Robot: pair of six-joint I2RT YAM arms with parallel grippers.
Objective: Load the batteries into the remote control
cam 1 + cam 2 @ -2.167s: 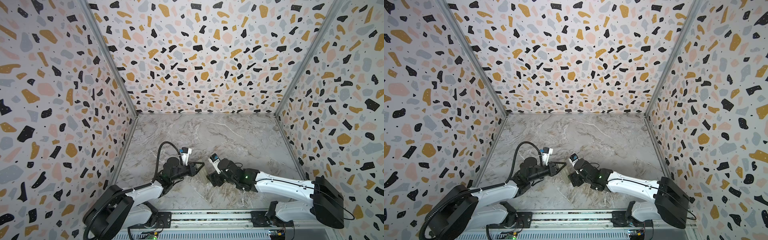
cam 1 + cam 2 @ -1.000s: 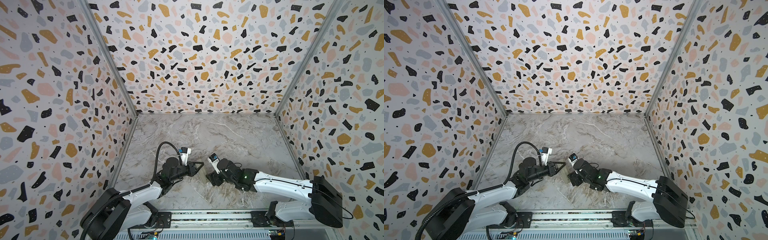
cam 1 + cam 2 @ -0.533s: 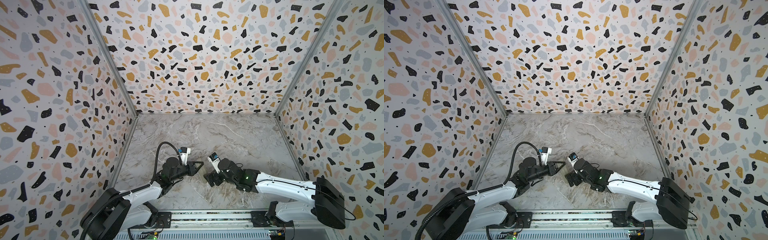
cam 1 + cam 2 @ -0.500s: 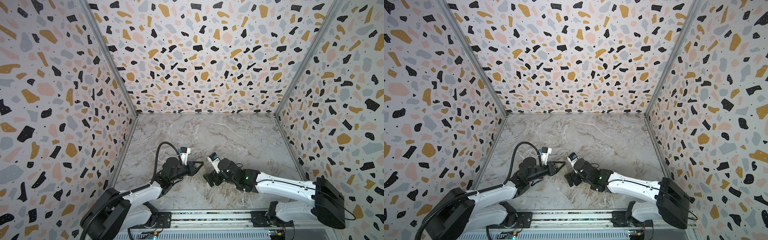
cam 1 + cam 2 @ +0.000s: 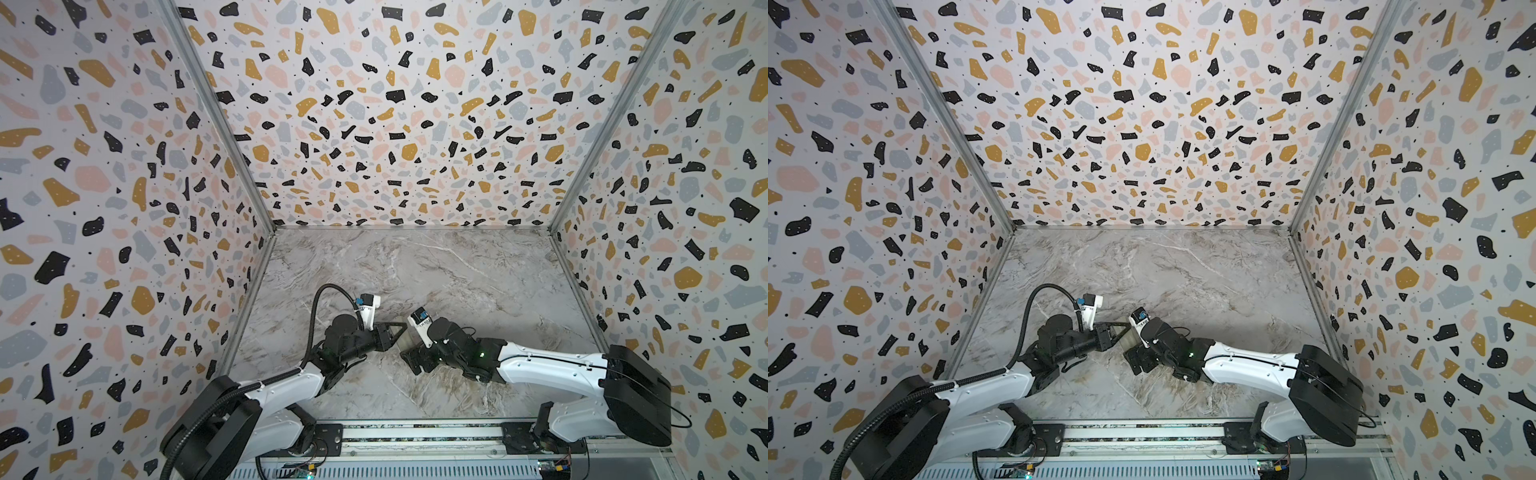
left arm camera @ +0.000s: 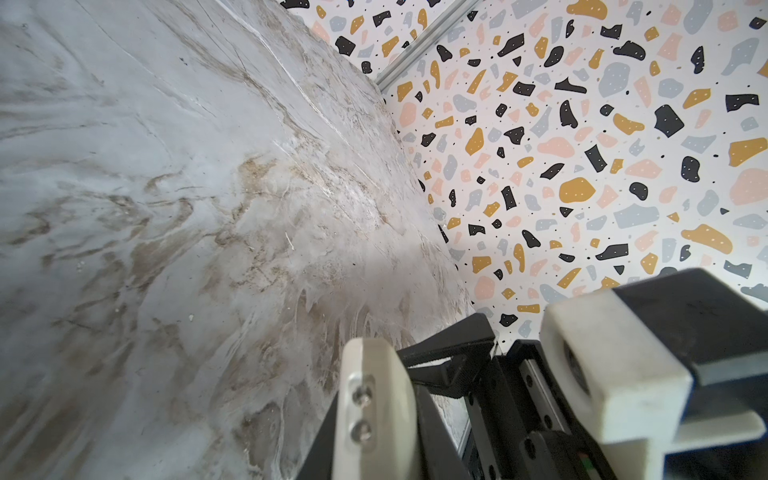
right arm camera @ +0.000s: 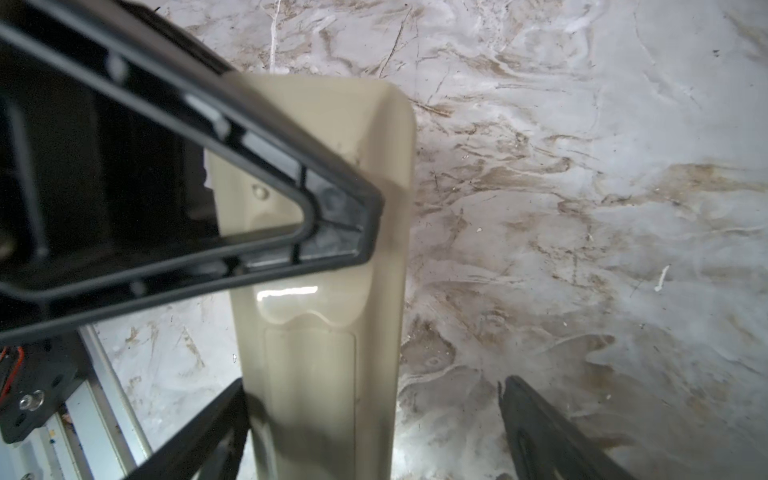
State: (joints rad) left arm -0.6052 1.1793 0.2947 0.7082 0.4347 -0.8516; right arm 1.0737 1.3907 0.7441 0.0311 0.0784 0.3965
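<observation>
Cream-white remote control (image 7: 311, 365) is held above marble tabletop (image 7: 582, 208), between the wide-spread jaws of right gripper (image 7: 372, 382). Left gripper (image 7: 336, 224), partly closed, is gripping its far end.

Back and middle of worktop (image 5: 436, 282): bare marble, open passage.
Left, right, back edges: shut in by patterned walls (image 5: 395, 124).
Front centre: remote control (image 7: 324, 374) held above table.
Holding remote: left gripper (image 5: 401, 330), fingers on either side.
Around remote's end: right gripper (image 7: 370, 386), jaws spread wide.
Front edge: rail (image 5: 415, 432), arm bases.
</observation>
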